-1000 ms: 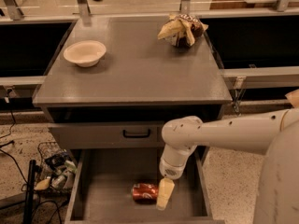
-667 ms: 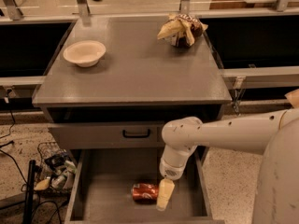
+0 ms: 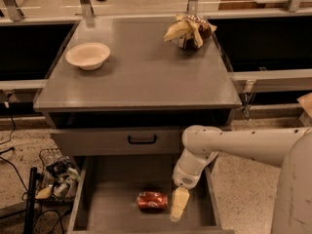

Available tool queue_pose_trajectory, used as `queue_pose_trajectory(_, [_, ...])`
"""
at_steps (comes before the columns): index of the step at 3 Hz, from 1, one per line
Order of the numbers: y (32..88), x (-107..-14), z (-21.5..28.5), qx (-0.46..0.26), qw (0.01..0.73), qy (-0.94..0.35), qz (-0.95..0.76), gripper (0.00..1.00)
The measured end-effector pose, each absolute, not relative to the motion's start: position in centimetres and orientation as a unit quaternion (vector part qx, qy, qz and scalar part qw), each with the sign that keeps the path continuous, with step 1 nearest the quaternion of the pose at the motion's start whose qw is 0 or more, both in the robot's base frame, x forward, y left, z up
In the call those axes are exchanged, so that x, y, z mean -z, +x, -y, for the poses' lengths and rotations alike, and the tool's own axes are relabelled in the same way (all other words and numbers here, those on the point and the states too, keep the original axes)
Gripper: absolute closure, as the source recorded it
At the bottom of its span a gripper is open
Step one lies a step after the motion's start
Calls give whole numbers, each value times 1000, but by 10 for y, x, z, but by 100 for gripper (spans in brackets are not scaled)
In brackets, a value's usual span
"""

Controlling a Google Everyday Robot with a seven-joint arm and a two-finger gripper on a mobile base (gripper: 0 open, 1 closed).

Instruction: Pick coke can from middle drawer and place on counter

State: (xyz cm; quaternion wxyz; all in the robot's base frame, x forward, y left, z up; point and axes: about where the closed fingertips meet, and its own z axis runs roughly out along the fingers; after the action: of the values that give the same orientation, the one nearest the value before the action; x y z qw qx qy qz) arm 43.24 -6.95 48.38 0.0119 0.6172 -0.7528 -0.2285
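Observation:
The coke can lies on its side on the grey floor of the open middle drawer. My gripper hangs inside the drawer just right of the can, its pale finger pointing down close beside the can's right end. The white arm reaches in from the right. The counter is the wide grey cabinet top above the drawer.
A cream bowl sits at the counter's left. A brown-and-yellow snack bag sits at its back right. A closed drawer front with a black handle is above the open drawer. A wire basket of clutter and cables lie on the floor at left.

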Motion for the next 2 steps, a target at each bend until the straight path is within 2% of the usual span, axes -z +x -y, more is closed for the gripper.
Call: queue_pose_trajectory(2, [433, -466, 74, 254, 16, 610, 750, 0])
